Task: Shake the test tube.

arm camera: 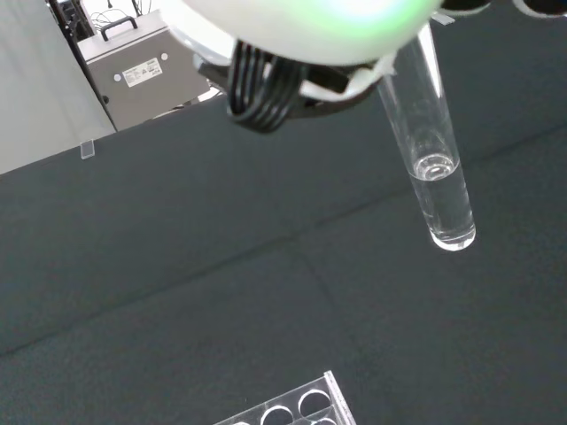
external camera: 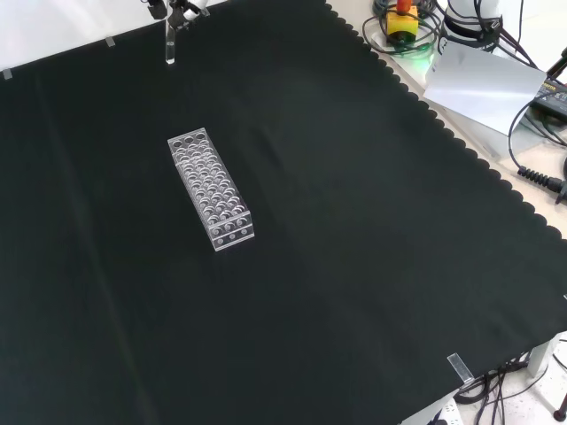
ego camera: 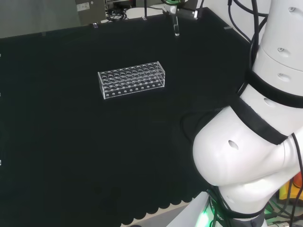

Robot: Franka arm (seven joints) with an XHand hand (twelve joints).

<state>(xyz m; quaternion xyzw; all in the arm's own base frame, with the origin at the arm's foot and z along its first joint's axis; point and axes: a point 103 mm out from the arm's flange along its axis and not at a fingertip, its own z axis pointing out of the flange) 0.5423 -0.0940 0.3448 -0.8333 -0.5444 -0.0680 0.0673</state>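
While the clear test tube (ego camera: 176, 27) is held up above the black cloth (ego camera: 71, 142), it is seen at the top centre of the head view, hanging roughly upright from the hand (ego camera: 171, 6), of which only a small white and green part is visible at the frame's upper edge. In the front view the same tube (external camera: 169, 46) is found at the upper left, below the hand (external camera: 184, 8), near the far edge of the cloth (external camera: 354, 248). The upper end of the tube is gripped by the hand; its lower end is free and well above the cloth.

In the wrist view the tube (arm camera: 432, 159) is shown close up, slightly tilted, with a small amount of clear liquid (arm camera: 446, 202) collected in its rounded bottom. A blurred white part of the hand (arm camera: 301, 31) with black cables is seen above it, and the tube's top is hidden behind that part.

A clear plastic tube rack (ego camera: 132, 80) is placed on the cloth left of centre in the head view, well apart from the tube. In the front view the rack (external camera: 211, 189) lies left of centre, below the tube, its long side running diagonally. A corner of the rack (arm camera: 297, 409) is caught in the wrist view. No tubes can be made out in its holes.
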